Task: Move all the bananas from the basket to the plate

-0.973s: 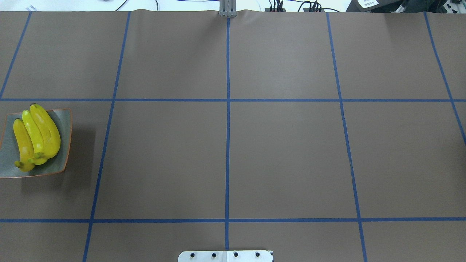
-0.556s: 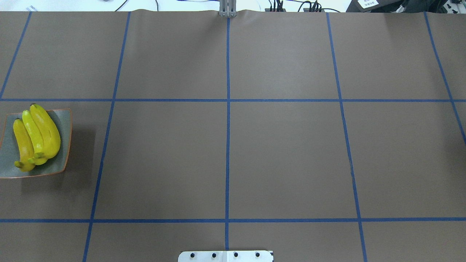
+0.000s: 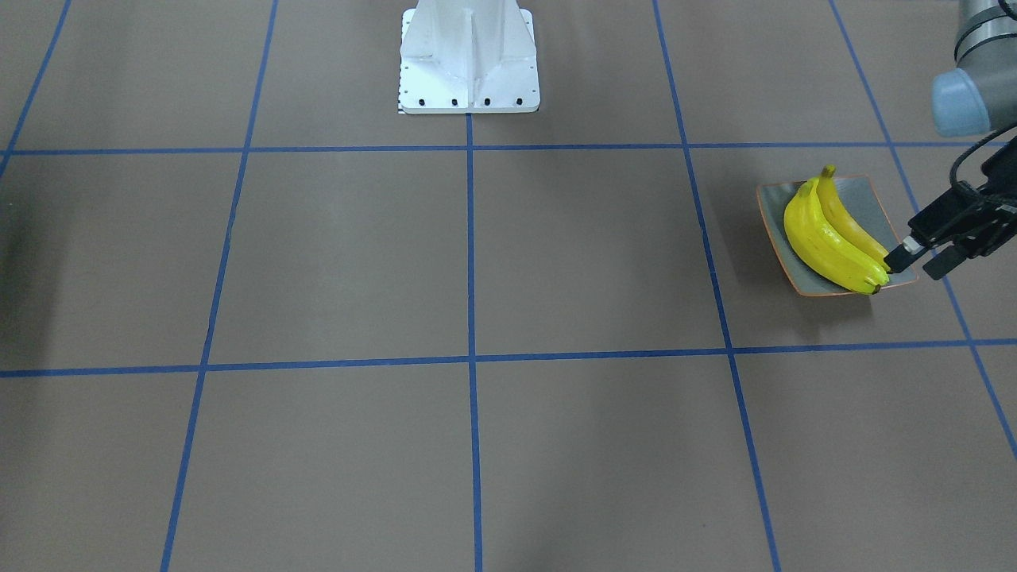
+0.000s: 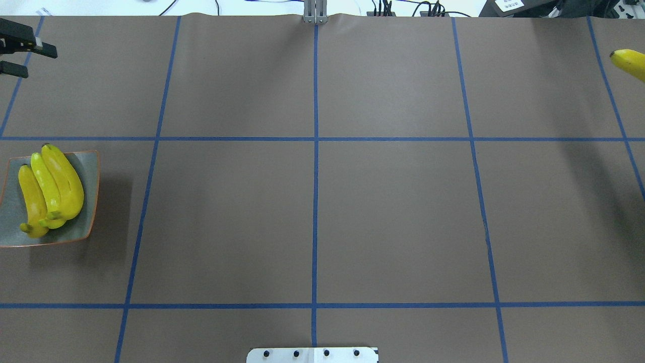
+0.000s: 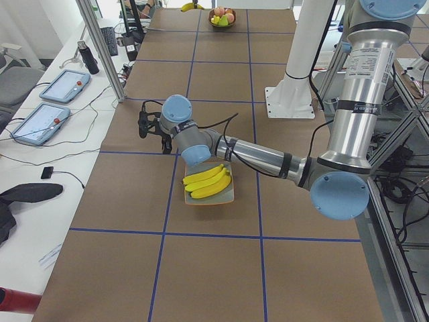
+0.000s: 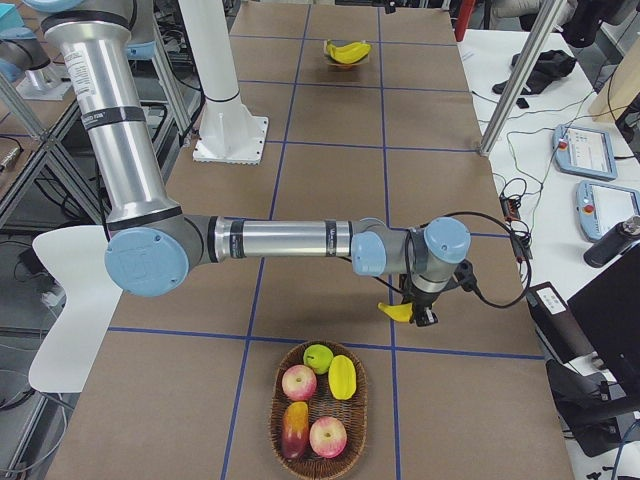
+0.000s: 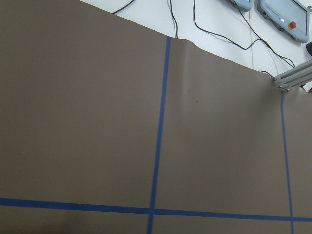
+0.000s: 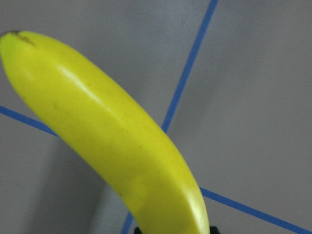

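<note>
Three bananas (image 4: 53, 191) lie side by side on the plate (image 4: 88, 201), packed close and touching, their dark stem ends toward the robot; the plate sits on the brown tabletop (image 4: 393, 217) far out on the robot's left. The left tool (image 4: 27, 59) hovers beyond the plate, on the side away from the robot's base, well apart from the fruit; its fingers stand apart with nothing between them. The right tool (image 6: 420, 314) is clamped on a fourth banana (image 4: 630, 63) and holds it off the tabletop at the far right side; the right wrist view shows that banana jutting forward from the tool, over crossing blue tape lines. The basket (image 6: 272, 412) stands on the tabletop near the held banana; it contains red apples, a green fruit and a yellow one.
</note>
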Robot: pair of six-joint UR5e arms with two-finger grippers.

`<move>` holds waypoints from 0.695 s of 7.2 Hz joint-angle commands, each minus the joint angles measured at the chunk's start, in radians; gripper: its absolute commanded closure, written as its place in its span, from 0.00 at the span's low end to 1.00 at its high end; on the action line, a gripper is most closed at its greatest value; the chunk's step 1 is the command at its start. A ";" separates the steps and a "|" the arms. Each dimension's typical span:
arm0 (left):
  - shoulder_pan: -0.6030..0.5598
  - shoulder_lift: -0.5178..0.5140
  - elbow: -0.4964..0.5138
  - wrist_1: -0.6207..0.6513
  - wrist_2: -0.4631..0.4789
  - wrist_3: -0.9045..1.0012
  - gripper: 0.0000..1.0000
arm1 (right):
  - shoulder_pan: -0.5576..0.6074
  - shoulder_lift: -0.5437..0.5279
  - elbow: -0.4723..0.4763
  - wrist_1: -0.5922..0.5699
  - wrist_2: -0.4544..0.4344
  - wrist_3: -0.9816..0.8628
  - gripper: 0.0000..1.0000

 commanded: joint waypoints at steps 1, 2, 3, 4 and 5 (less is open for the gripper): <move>0.056 -0.112 0.014 0.002 0.001 -0.138 0.01 | -0.145 0.011 0.129 0.002 0.104 0.225 1.00; 0.087 -0.169 0.034 0.001 0.005 -0.190 0.01 | -0.214 0.038 0.166 0.005 0.161 0.331 1.00; 0.128 -0.197 0.034 -0.005 0.058 -0.216 0.01 | -0.280 0.088 0.166 0.015 0.225 0.470 1.00; 0.180 -0.231 0.031 -0.010 0.108 -0.242 0.01 | -0.324 0.136 0.168 0.014 0.268 0.574 1.00; 0.213 -0.270 0.033 -0.010 0.133 -0.274 0.01 | -0.347 0.173 0.165 0.014 0.333 0.664 1.00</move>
